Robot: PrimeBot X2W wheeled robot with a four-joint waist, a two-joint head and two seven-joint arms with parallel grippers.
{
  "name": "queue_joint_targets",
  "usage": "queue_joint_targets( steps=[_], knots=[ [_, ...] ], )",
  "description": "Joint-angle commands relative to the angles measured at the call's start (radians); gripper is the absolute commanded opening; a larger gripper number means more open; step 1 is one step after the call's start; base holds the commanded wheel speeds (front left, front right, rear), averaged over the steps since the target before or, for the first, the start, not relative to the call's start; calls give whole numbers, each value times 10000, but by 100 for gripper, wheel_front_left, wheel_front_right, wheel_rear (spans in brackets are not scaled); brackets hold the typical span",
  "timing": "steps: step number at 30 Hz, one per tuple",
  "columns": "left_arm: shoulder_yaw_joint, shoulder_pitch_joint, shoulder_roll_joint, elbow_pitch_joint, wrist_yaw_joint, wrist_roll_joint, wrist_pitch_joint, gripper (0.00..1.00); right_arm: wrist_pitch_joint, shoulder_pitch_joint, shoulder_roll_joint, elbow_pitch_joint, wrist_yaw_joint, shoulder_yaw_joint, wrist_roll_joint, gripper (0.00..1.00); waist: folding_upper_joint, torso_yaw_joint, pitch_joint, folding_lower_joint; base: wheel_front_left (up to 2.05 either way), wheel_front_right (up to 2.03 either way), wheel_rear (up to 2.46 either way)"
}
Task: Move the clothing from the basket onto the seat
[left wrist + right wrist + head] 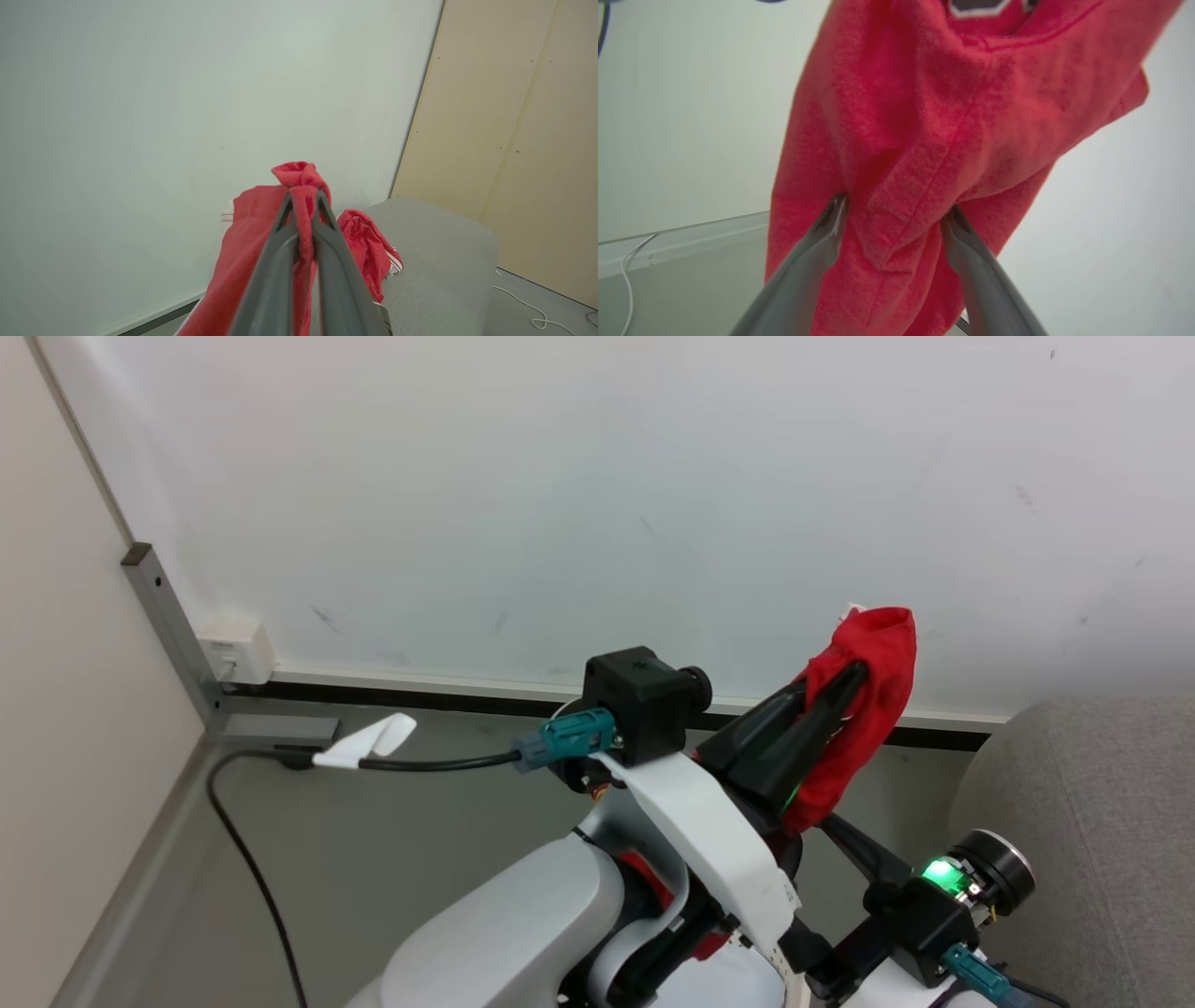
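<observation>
Now: left gripper (pixel 303 198) clamped tight on red clothing (pixel 247 233); right gripper (pixel 896 210) spread wide, clothing hanging between fingers (pixel 822 233).

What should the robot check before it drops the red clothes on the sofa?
1. Left gripper shut tight on the red garment: ok.
2. Right gripper clear of the garment: not ok; hanging cloth lies between its open fingers.
3. Garment over the sofa: not ok; it seems to hang beside the sofa's end, near the wall.
4. Bare room on the sofa: ok; grey seat shows next to the other red garment lying there.
5. Garment's lower end hanging free: cannot tell; it is out of sight.
</observation>
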Motion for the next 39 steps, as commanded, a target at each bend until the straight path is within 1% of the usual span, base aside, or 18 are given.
queue_joint_targets(
  steps=[1,2,3,4,5,10,11,12,14,15,16,17,18,19,27,31,35,39],
  knots=[
    [-22,138,-6,49,-10,-43,3,0,-80,-198,38,104,-21,84,163,100,0,8,15,0,0,0,0],
    [-29,141,-9,97,-10,-60,6,0,-122,-266,115,215,-21,178,242,82,0,19,26,0,0,0,0],
    [-35,152,-9,138,-21,-94,-4,0,-218,-376,157,265,-21,268,224,45,0,33,37,0,0,0,0],
    [-28,160,-8,179,-11,-113,-8,0,-289,-477,198,300,-21,321,263,2,0,55,51,0,0,0,0],
    [-11,152,8,232,19,-103,-27,0,-356,-535,223,353,-21,404,293,0,0,76,66,0,0,0,0],
    [72,158,101,463,68,-63,-113,0,-557,-537,323,474,-21,293,489,0,0,152,112,0,0,0,0],
    [101,178,122,494,99,-67,-155,23,-572,-490,328,471,-21,244,504,0,0,166,118,0,0,0,0],
    [119,205,143,533,125,-72,-176,33,-597,-428,335,458,-21,202,531,0,0,175,122,0,0,0,0],
    [150,262,169,594,132,-122,-197,35,-624,-322,325,413,-21,122,556,0,0,178,129,0,0,0,0],
    [167,279,194,625,145,-133,-233,41,-633,-273,323,393,-21,62,573,0,0,171,128,0,0,0,0],
    [193,297,216,655,157,-132,-253,49,-637,-228,321,376,-21,2,592,0,0,160,128,0,0,0,0],
    [216,320,245,687,149,-122,-311,76,-622,-198,310,355,-21,-34,604,0,0,143,129,0,0,0,0],
    [223,353,280,717,150,-101,-350,98,-626,-162,298,331,-21,-89,612,0,0,122,126,0,0,0,0],
    [235,379,319,736,157,-45,-437,100,-629,-119,302,283,-21,-180,638,0,0,98,134,0,0,0,0],
    [246,775,778,1326,298,617,-1411,100,-628,267,203,-33,-21,-837,641,0,0,-144,224,0,0,0,0],
    [157,1056,991,1771,378,972,-2010,100,-628,485,209,-161,-21,-1386,472,0,0,-309,260,0,0,0,0],
    [-88,1440,1178,2079,288,1412,-2513,100,-628,660,161,-287,-21,-1693,391,0,0,-550,246,0,0,0,0],
    [-453,2055,1395,2386,6,1857,-2760,100,-629,789,6,-390,-21,-1815,348,0,0,-797,266,0,0,0,0]
  ],
)
